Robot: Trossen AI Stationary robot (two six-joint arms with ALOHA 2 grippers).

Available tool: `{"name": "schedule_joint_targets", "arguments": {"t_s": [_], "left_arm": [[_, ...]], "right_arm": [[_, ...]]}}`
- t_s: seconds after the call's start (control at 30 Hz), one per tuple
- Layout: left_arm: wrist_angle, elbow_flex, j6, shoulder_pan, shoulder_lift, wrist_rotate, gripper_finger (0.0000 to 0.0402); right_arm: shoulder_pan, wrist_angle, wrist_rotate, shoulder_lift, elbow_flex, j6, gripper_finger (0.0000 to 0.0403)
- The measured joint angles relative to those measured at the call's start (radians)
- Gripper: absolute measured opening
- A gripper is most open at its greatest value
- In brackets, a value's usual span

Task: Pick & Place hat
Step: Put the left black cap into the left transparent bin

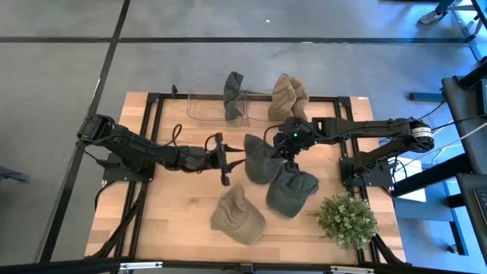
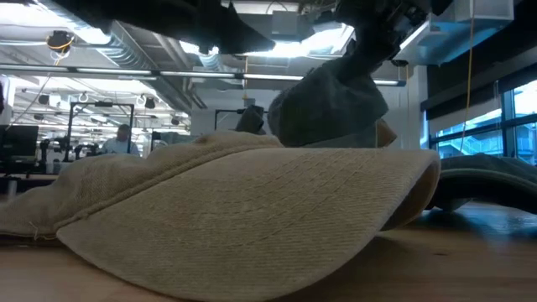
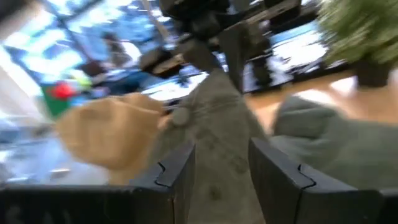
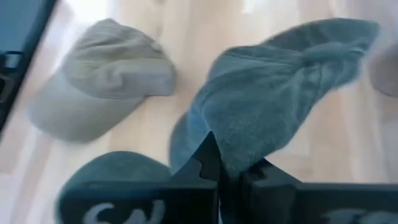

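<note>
My right gripper [image 1: 280, 144] is shut on a grey-green cap [image 1: 262, 160] over the middle of the table. The cap also shows in the right wrist view [image 4: 273, 93] and raised in the low view [image 2: 327, 105]. My left gripper [image 1: 224, 160] is open just left of this cap, level, fingers pointing at it. In the left wrist view [image 3: 217, 168] its fingers frame the cap [image 3: 217, 118], and I see no touch. A khaki cap [image 1: 237, 217] and a dark green cap [image 1: 293, 190] lie on the table nearer the front. My right gripper pinches a bunched edge of the grey-green cap's cloth [image 4: 231, 163] between its two shut fingers, coming from the table's right side and slanting down. The cap hangs slack below and ahead of the fingers. The khaki cap hides its lowest part in the low view.
A tan cap [image 1: 288, 97] lies at the far edge. A dark cap [image 1: 233, 95] hangs over the wall of a clear container [image 1: 205, 106]. A potted plant [image 1: 346, 219] stands at the front right. Bare wood shows at the front left [image 1: 167, 213].
</note>
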Motion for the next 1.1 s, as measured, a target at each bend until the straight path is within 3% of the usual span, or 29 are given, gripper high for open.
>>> {"name": "schedule_joint_targets", "arguments": {"t_s": [0.1, 0.33, 0.53, 0.73, 0.9, 1.1], "left_arm": [[-0.029, 0.0, -0.079, 0.052, 0.0, 0.116, 0.0141], [-0.062, 0.0, -0.209, 0.109, 0.0, 0.166, 0.0141], [-0.095, 0.0, -0.264, 0.129, 0.0, 0.364, 0.0141], [-0.097, 0.0, -0.229, 0.15, -0.003, 0.33, 0.0141], [-0.087, 0.0, -0.212, 0.217, -0.003, 0.396, 0.0141], [-0.048, 0.0, -0.22, 0.308, -0.003, 0.728, 0.0141]], "right_arm": [[0.006, 0.001, -0.063, 0.0, 0.0, -0.001, 0.0006], [0.07, 0.022, -0.081, 0.008, 0.0, -0.003, 0.0006], [0.114, 0.081, -0.083, 0.085, 0.001, -0.008, 0.0006], [0.144, 0.021, -0.136, 0.162, 0.07, -0.027, 0.0006], [0.16, -0.054, -0.134, 0.213, 0.155, -0.06, 0.0006], [0.16, -0.084, -0.133, 0.258, 0.207, -0.082, 0.0006]]}}
